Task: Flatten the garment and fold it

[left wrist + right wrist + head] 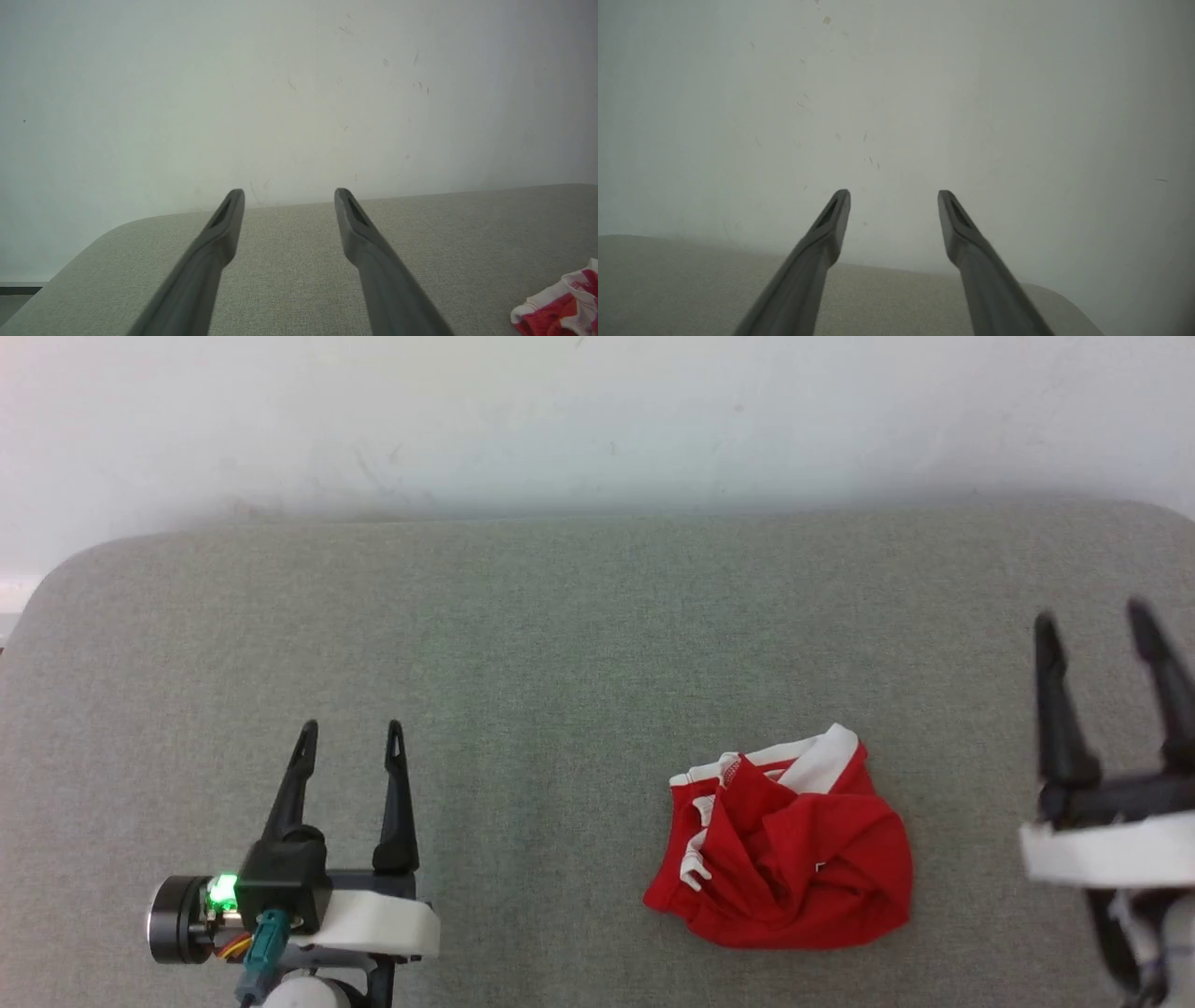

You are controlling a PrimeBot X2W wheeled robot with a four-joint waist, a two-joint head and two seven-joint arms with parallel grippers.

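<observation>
Grey cushion (560, 644), crumpled red garment (794, 859)

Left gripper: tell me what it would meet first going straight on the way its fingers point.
Probably the white wall, beyond the grey cushion, though the left gripper's height above it is unclear. The red shorts lie off to its right.

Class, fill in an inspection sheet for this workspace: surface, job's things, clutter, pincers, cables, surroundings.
Surface: grey fabric-covered pad with rounded corners.
Job's things: red shorts with white trim, crumpled in a heap, nearer the right pincer, untouched.
Clutter: nothing seen.
Pincers: left pincer open, holding nothing; right pincer open, holding nothing, blurred in the head view.
Cables: teal plug with orange and yellow wires at the left wrist.
Surroundings: scuffed white wall behind the pad.
</observation>
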